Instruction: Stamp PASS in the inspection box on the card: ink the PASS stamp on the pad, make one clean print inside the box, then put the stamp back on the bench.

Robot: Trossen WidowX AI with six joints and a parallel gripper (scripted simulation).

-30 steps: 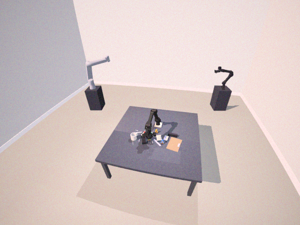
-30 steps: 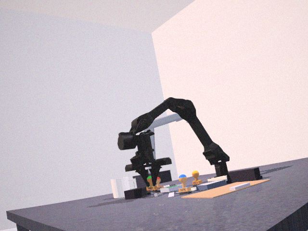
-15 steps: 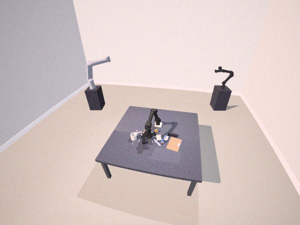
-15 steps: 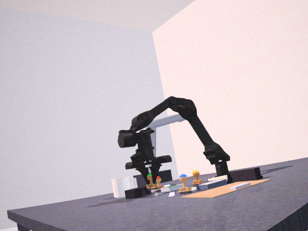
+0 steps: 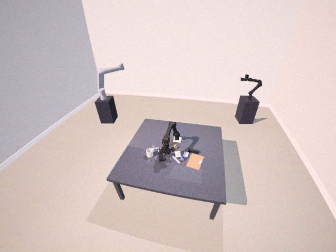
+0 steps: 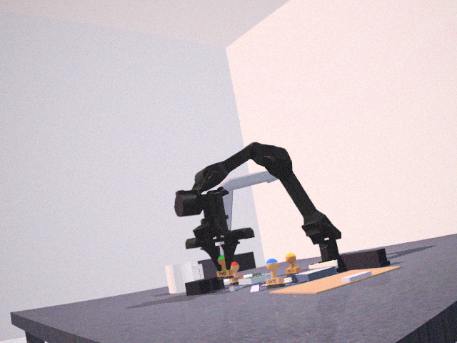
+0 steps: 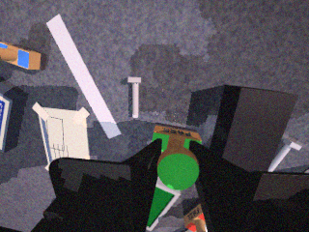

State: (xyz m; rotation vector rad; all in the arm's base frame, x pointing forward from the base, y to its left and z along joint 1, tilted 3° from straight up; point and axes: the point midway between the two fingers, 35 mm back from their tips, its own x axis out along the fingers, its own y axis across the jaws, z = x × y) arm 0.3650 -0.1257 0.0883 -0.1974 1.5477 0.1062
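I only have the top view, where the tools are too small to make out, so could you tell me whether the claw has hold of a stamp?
Observer: Yes. In the wrist view the claw is shut on the green-knobbed stamp, one finger on each side of its handle.
Operator: Thank you. Are other stamps close by?
Observer: The exterior view shows a red-knobbed stamp right beside it, with a blue-knobbed stamp and a yellow-knobbed stamp farther along.
Operator: And where is the card?
Observer: In the wrist view the cream card lies flat to the left of the claw, apart from it.
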